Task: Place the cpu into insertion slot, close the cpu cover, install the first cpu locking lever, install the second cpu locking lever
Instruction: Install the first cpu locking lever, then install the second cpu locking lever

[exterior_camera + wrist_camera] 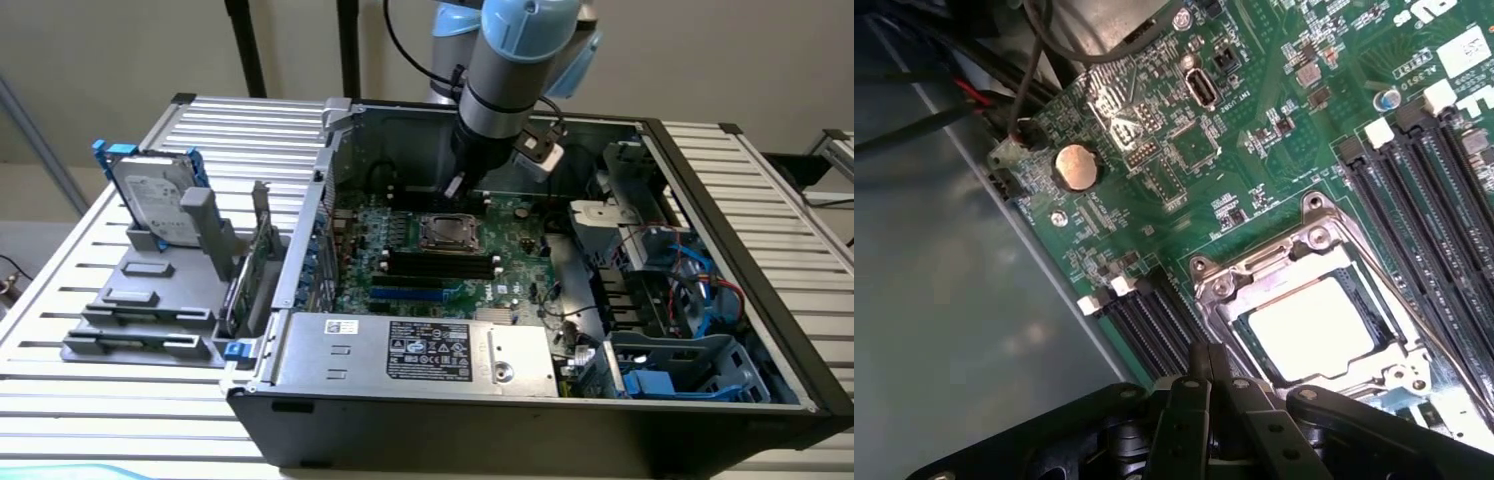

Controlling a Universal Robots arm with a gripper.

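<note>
The jaws are clenched together with nothing between them, their black tips meeting at the gripper (1209, 365) just beside the edge of the insertion slot (1324, 310), on the side where a bank of black memory slots (1149, 320) runs alongside. In the exterior view the gripper (457, 185) hangs under the arm (514, 70) inside the open computer case (747, 200), just above the socket on the green motherboard (400, 250).

The cpu (1316, 328) lies flat in the socket, its pale top showing through the window of the cpu cover (1254, 275), which appears folded down over it. So the work seems to stand at the locking levers, with closed jaws used as a pushing tip rather than a clamp.

To do this well, the tip should bear on the thin lever wire alone, not on the cover plate or the chip beneath. The push probably needs to go down and slightly sideways so the lever tucks under its retaining hook; a straight downward press may let it spring back. The memory slots and the small parts near the coin cell (1076, 166) sit close by, so any sideways sweep should be short. Whether a lever is already latched, I cannot tell.
</note>
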